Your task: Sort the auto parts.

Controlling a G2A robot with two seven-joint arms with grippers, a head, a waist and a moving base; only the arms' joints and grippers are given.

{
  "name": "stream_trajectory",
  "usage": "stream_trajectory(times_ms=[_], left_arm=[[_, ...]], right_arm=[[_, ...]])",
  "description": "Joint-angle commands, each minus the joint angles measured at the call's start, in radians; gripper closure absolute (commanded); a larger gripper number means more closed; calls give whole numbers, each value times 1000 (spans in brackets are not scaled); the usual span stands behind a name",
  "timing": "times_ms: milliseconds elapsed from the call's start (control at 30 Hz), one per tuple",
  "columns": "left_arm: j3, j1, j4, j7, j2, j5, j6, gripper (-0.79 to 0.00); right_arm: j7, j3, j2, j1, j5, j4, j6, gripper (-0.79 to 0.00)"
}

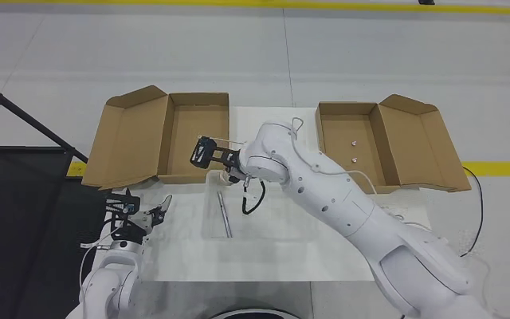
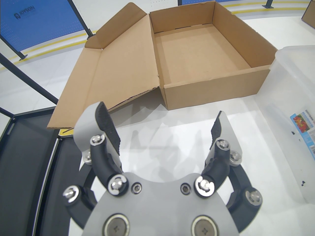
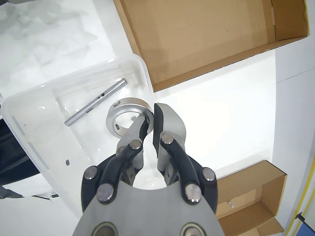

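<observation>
Clamped on metal ring (image 3: 126, 103) wall with right gripper (image 3: 150, 119) jaws, one inside bore. Held at near wall of left box (image 1: 199, 131); box floor toward 12 o'clock, likely release point. Leave left gripper (image 2: 161, 114), spread wide at 8 o'clock, parked.

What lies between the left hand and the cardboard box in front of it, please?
Nothing: in the left wrist view, the stretch from the open left hand to the cardboard box is bare white table.
</observation>
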State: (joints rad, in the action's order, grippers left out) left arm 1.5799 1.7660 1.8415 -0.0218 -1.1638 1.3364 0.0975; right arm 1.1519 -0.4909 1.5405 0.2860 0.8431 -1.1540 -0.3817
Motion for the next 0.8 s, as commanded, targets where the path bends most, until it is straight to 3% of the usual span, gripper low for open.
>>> stream_trajectory(times_ms=[0, 400, 767], left_arm=[[0, 0, 0, 0, 0, 0, 0, -785], [0, 0, 0, 0, 0, 0, 0, -785], [0, 0, 0, 0, 0, 0, 0, -785]], right_arm=[[-27, 16, 19, -17, -5, 50, 12, 0], [-285, 97, 187, -113, -47, 414, 121, 0], [-371, 130, 332, -142, -79, 674, 229, 0]])
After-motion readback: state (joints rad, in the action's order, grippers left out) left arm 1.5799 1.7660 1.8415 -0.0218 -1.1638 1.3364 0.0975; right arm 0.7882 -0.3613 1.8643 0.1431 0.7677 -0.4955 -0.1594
